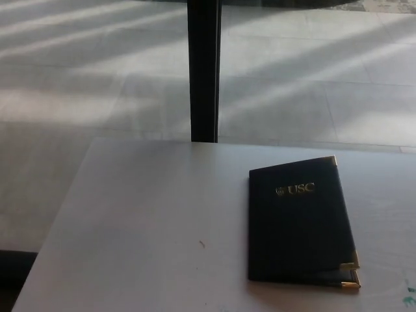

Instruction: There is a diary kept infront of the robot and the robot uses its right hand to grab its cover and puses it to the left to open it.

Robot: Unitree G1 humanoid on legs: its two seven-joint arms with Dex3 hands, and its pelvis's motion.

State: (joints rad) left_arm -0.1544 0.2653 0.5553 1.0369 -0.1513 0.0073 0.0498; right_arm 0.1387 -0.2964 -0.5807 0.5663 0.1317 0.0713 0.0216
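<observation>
A dark diary [300,224] lies flat on the white table [149,221], right of the middle. Its cover carries gold "USC" lettering near the top and gold metal corners on its right side. The cover is down, lifted only slightly at the near right corner, where a thin gap shows above the back cover. Neither of my hands shows in the head view.
A black vertical post [204,68] rises behind the table's far edge. Tiled floor with bands of sunlight stretches beyond the table. A small dark speck [202,244] marks the tabletop left of the diary. The table's left edge runs diagonally toward the lower left.
</observation>
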